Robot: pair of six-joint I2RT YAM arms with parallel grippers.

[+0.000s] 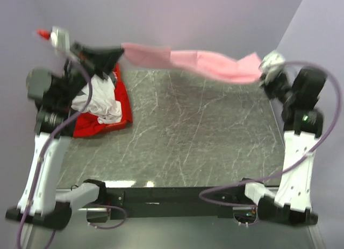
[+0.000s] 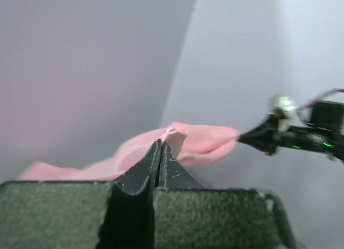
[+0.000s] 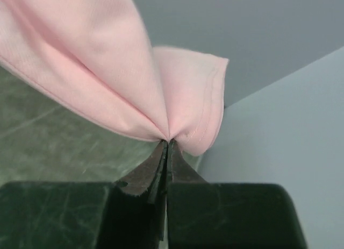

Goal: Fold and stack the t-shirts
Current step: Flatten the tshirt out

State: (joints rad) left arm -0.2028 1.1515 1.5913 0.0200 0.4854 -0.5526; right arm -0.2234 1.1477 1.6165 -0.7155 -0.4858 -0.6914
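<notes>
A light pink t-shirt (image 1: 188, 62) hangs stretched in the air above the far edge of the table, held at both ends. My left gripper (image 1: 121, 51) is shut on its left end, and the pink cloth (image 2: 199, 141) bunches at the closed fingertips of that gripper (image 2: 161, 144). My right gripper (image 1: 262, 71) is shut on the right end; a hemmed corner of the pink t-shirt (image 3: 134, 87) pinches into the tips of the right gripper (image 3: 167, 143). A pile of white t-shirts, in a red (image 1: 122, 101) bin, lies at the table's far left.
The dark marbled table (image 1: 199, 136) stretches below the hanging shirt. Purple walls close in behind and on both sides. The right arm (image 2: 301, 133) shows across from the left wrist camera. Cables loop off both arms.
</notes>
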